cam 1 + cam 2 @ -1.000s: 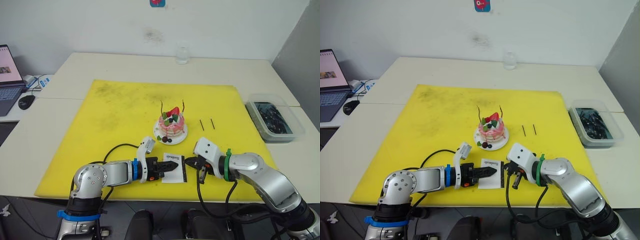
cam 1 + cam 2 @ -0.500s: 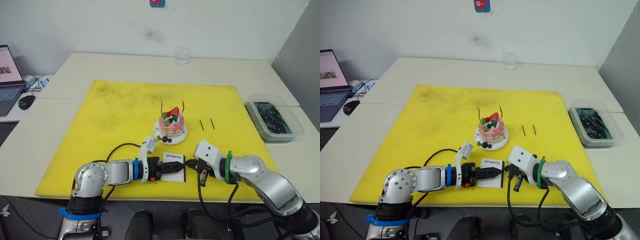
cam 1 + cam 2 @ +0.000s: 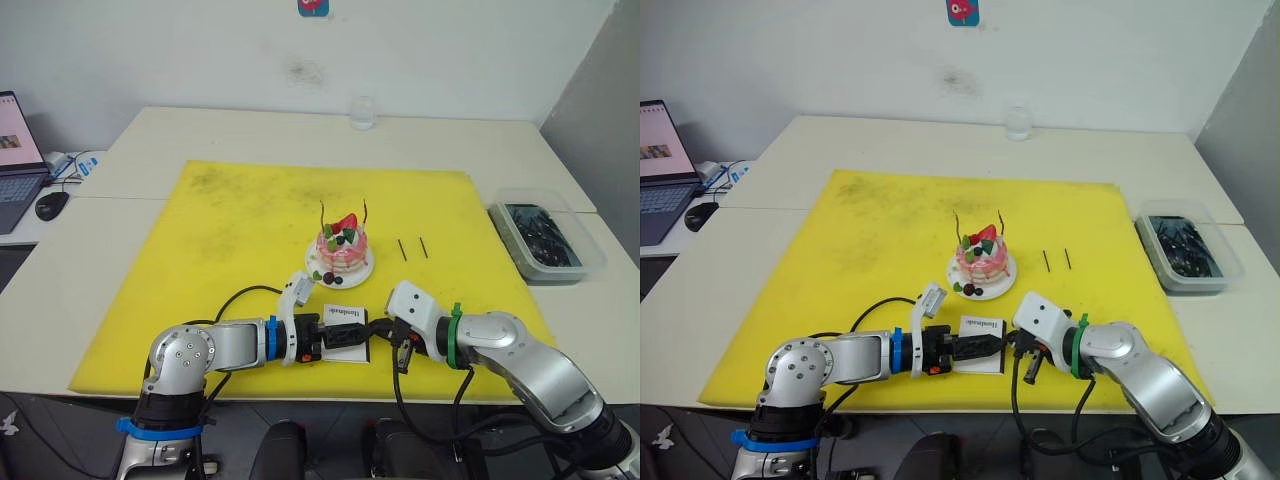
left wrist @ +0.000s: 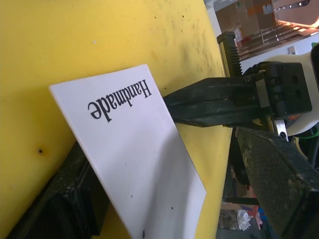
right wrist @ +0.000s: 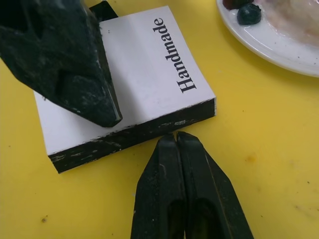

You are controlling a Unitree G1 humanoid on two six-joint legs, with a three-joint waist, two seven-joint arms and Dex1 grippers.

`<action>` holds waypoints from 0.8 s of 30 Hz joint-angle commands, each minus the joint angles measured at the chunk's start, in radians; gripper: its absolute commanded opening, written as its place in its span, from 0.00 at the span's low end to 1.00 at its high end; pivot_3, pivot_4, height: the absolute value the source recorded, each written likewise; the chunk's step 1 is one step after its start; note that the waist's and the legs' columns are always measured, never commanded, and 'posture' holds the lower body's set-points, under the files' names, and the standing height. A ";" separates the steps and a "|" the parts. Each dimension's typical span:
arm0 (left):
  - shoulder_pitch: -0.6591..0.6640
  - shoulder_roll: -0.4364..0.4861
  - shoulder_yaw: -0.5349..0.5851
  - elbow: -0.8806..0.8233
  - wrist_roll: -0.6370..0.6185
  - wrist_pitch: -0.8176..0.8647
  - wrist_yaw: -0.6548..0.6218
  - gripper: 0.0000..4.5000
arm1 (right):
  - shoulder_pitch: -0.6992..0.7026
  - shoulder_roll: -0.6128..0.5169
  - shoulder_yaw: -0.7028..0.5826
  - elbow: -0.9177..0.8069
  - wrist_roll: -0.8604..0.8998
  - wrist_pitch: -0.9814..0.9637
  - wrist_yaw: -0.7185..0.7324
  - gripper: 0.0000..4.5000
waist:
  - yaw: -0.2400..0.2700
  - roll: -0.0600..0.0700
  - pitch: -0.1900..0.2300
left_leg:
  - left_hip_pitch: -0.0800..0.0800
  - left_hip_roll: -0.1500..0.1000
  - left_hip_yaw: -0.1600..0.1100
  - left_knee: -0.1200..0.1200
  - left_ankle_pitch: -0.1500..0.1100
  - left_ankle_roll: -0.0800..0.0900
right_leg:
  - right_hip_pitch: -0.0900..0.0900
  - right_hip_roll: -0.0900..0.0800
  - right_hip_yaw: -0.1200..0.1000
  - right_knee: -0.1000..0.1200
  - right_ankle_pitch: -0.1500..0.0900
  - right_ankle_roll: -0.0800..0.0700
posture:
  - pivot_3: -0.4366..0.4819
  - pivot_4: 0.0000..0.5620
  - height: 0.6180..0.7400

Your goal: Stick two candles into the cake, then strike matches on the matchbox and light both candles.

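The pink cake (image 3: 343, 250) stands on its white plate (image 3: 366, 270) at the middle of the yellow mat. Two thin candles (image 3: 323, 213) (image 3: 367, 210) stand upright in it. Two short dark matches (image 3: 402, 249) lie on the mat right of the cake. The white matchbox (image 3: 343, 318) lies in front of the cake, tilted up on one side (image 4: 129, 149). My left gripper (image 3: 352, 336) is open, one finger under the box and one finger (image 5: 65, 55) over its top. My right gripper (image 5: 175, 137) is shut and empty, its tips touching the box's black side edge.
A clear plastic bin (image 3: 545, 238) of dark bits sits at the right, off the mat (image 3: 230, 230). A glass (image 3: 363, 112) stands at the table's far edge. A laptop (image 3: 12, 150) and mouse (image 3: 50, 205) are far left.
My left gripper has opened from shut and now straddles the matchbox, which has tipped up. The right gripper has stayed at the box's edge.
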 commanded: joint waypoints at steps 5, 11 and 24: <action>0.023 0.024 0.016 0.047 0.082 0.003 0.053 0.79 | -0.001 0.002 -0.004 -0.013 0.005 -0.015 0.004 0.00 | 0.000 0.000 0.000 | 0.000 0.000 0.000 0.000 0.000 0.000 | 0.000 0.000 0.000 -0.001 0.000 0.000 | 0.48 0.27 1.00; 0.027 0.017 0.012 0.045 0.099 0.005 0.055 0.35 | -0.001 0.004 -0.005 -0.010 0.005 -0.012 0.002 0.00 | -0.002 0.000 0.000 | -0.002 0.000 0.001 -0.003 0.000 0.000 | 0.001 0.000 0.000 -0.005 0.000 0.001 | 0.48 0.27 1.00; 0.042 0.026 0.028 -0.016 0.075 -0.013 0.016 0.01 | 0.025 0.002 -0.117 -0.068 0.065 0.011 -0.009 0.00 | -0.002 0.000 0.000 | -0.004 0.000 0.003 -0.008 0.000 0.000 | 0.001 0.000 0.001 -0.008 0.003 0.004 | 0.48 0.27 1.00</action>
